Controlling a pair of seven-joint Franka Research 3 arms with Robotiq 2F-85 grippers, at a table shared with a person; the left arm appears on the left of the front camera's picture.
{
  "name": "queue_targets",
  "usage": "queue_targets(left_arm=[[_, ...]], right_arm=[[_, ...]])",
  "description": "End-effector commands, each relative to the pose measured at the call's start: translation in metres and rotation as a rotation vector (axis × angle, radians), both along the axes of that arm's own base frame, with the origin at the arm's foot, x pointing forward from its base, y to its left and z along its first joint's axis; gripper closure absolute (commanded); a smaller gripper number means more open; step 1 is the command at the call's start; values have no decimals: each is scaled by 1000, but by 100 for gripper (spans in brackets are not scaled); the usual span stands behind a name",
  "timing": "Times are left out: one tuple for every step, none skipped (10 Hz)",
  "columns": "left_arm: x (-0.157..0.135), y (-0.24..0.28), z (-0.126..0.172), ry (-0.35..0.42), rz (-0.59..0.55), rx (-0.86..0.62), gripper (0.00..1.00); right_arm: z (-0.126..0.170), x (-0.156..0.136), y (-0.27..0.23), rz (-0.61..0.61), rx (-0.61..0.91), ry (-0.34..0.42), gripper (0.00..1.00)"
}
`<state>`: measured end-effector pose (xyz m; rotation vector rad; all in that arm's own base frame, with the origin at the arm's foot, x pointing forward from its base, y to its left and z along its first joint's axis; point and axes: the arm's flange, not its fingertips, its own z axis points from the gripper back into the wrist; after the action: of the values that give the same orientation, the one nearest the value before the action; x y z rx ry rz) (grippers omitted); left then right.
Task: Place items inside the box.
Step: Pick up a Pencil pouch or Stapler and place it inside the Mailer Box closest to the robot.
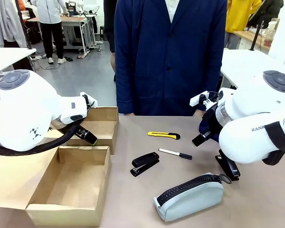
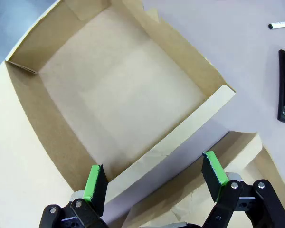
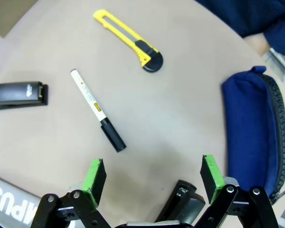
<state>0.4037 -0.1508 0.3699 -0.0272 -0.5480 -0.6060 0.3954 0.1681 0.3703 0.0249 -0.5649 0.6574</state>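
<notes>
Left gripper [image 2: 154, 171] is held spread over the cardboard box [image 2: 180, 137], right gripper [image 3: 153, 171] spread near the marker [image 3: 97, 110], which may be rolled aside by an off-centre pinch.

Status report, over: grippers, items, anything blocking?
Left gripper open over box edge. Right gripper open, empty. Knife, stapler, marker, grey pouch on table, box empty. Nothing blocking.

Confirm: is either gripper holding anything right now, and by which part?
Nothing is held. The left gripper is open and empty above a wall of the box; the right gripper is open and empty above the table, short of the marker.
</notes>
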Motion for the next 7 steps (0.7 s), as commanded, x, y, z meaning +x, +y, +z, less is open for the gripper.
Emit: queue_targets(left_arm=[[0,0,0,0,0,0,0],[0,0,0,0,0,0,0],[0,0,0,0,0,0,0],[0,0,0,0,0,0,0],[0,0,0,0,0,0,0],[0,0,0,0,0,0,0],[0,0,0,0,0,0,0]], right_arm=[[0,0,0,0,1,0,0],[0,0,0,0,1,0,0],[0,0,0,0,1,0,0],[0,0,0,0,1,0,0],[0,0,0,0,1,0,0],[0,0,0,0,1,0,0],[0,0,0,0,0,0,0]])
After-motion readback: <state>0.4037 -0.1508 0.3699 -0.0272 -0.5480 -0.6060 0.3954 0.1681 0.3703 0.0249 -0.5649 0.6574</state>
